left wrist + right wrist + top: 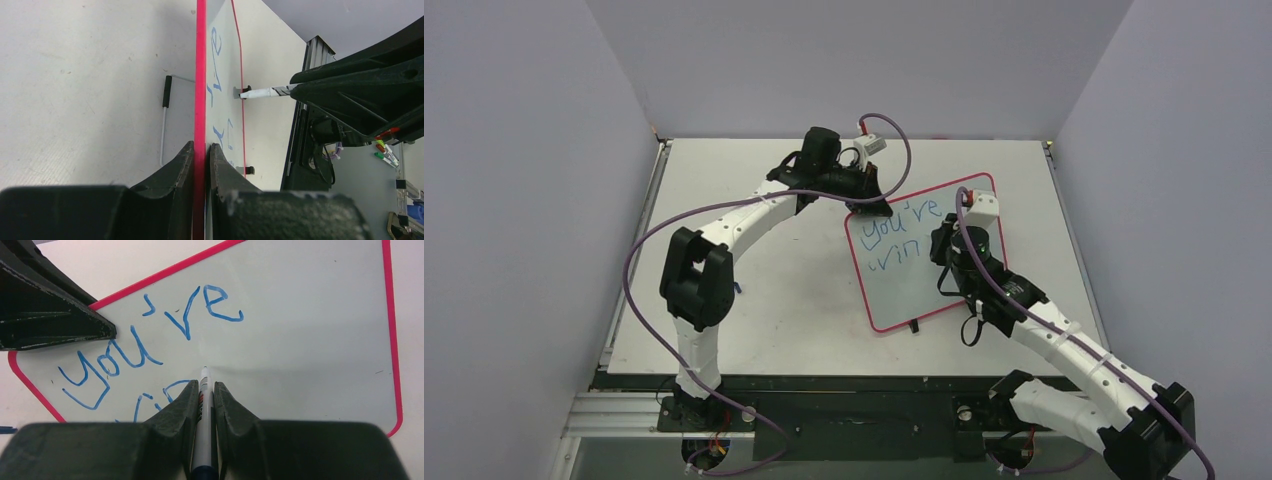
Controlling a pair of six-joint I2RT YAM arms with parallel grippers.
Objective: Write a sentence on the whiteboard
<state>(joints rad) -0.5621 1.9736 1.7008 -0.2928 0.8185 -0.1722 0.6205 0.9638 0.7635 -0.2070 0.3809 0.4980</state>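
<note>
The whiteboard [911, 292] lies slanted on the table, white with a pink-red frame. The sentence [902, 223] reads "you're" in blue, with "win" on the line below. My left gripper [865, 207] is shut on the board's upper left edge; in the left wrist view its jaws [201, 148] pinch the red frame [200, 65]. My right gripper [948, 243] is shut on a white pen [202, 407] over the board's middle. The pen tip [204, 370] meets the board [310, 340] under "you're" [145, 337]. The second line is partly hidden behind my fingers. The pen also shows in the left wrist view [265, 92].
A black foot of the board [914, 327] sticks out at its near edge. A thin white wire with a black end [166, 92] lies beside the board. A small blue item [737, 290] lies on the table by the left arm. Grey walls close in on three sides.
</note>
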